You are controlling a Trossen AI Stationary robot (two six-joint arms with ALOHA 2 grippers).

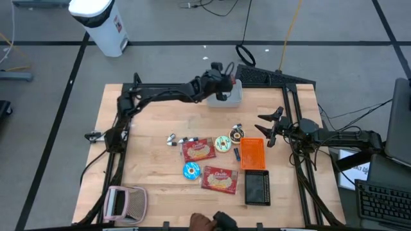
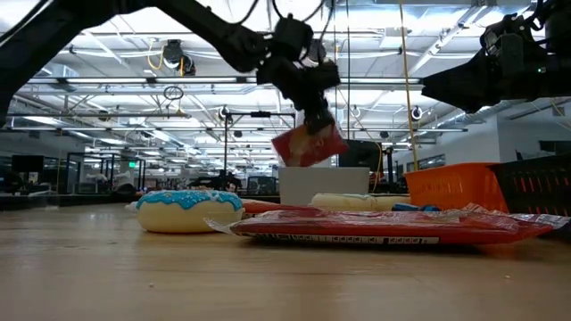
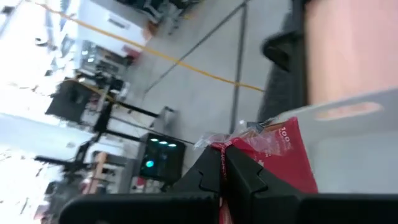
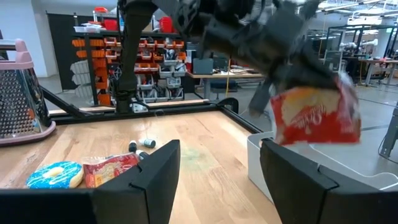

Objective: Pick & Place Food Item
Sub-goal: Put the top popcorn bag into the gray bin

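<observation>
A red snack packet [image 2: 309, 144] hangs in the air over the white bin [image 2: 323, 185] at the table's far side, with my left gripper [image 2: 308, 111] shut on it. The right wrist view shows the same packet [image 4: 317, 116] above the bin's wall [image 4: 264, 163]. From above, my left gripper [image 1: 225, 82] is over the bin [image 1: 231, 97]. My right gripper [image 1: 264, 131] waits open at the table's right side with nothing between its fingers [image 4: 155, 177]. My left gripper pinches the red packet at its upper edge [image 3: 264, 154] between its two shut fingers [image 3: 245, 177]. The fingers come from the table's left, slanting down. The packet hangs tilted below them, lifted clear above the white bin.
Near the table's middle lie two red packets [image 1: 198, 150] [image 1: 219, 180], a blue-iced donut [image 1: 191, 171], other small donuts [image 1: 223, 144], an orange basket [image 1: 252, 154] and a black basket [image 1: 257, 188]. A pink grater [image 1: 128, 202] stands near left. A person's hand [image 1: 204, 222] shows at the near edge.
</observation>
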